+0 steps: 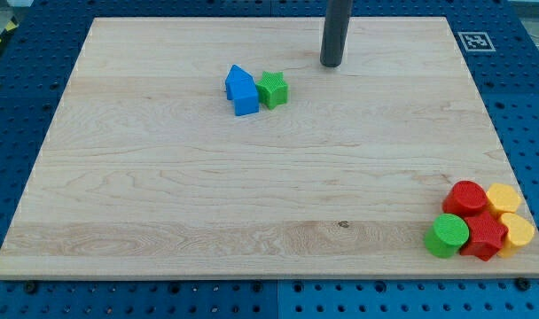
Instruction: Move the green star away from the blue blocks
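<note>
The green star (273,89) lies on the wooden board in the upper middle. It touches two blue blocks at its left: one blue block (238,79) behind and another blue block (246,100) in front, pressed together. My tip (331,64) rests on the board up and to the right of the star, about a block's width or more away from it, touching no block.
A cluster sits at the board's bottom right corner: a green cylinder (448,235), a red cylinder (467,197), a red block (484,237), and two yellow blocks (503,198) (518,233). A fiducial tag (472,40) marks the top right corner.
</note>
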